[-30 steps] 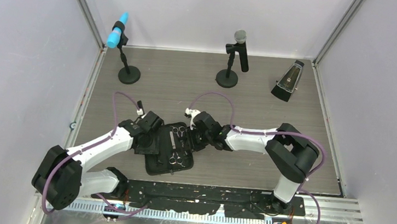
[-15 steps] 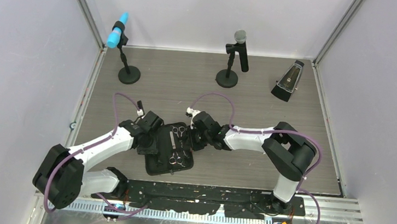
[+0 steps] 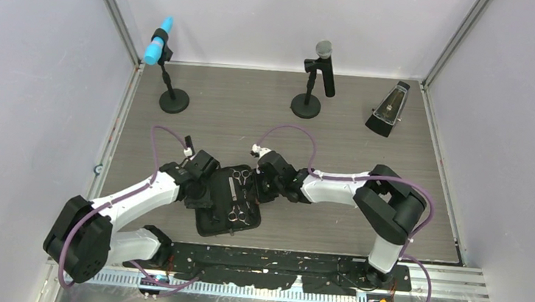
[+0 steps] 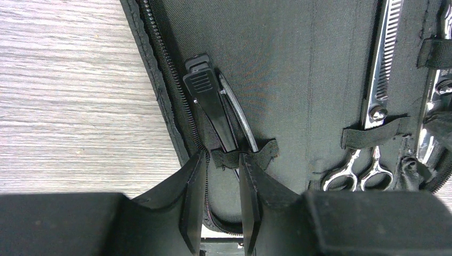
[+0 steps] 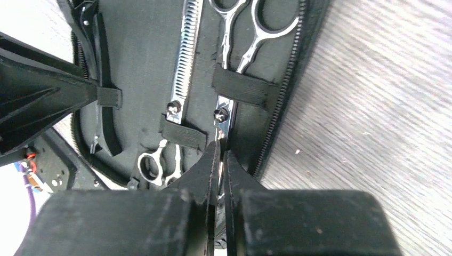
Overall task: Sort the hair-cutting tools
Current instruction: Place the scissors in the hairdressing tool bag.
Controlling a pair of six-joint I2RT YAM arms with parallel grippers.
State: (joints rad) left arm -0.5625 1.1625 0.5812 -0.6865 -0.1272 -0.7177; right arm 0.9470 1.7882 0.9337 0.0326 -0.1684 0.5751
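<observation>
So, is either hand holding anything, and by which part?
Right hand pinches one pair of scissors by the blade tip. Left hand straddles the narrow end of a black hair clip; grip unclear.

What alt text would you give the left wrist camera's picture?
The left gripper straddles a black hair clip strapped inside an open black zip case; thinning scissors sit under another strap, with the wood-grain table at left.

My top camera looks down from behind the arms, taking in the whole table point(image 3: 355, 130). Both wrist cameras sit close over the open case point(image 3: 209, 223), from its left and right, sharing the thinning scissors point(image 4: 381, 69).
</observation>
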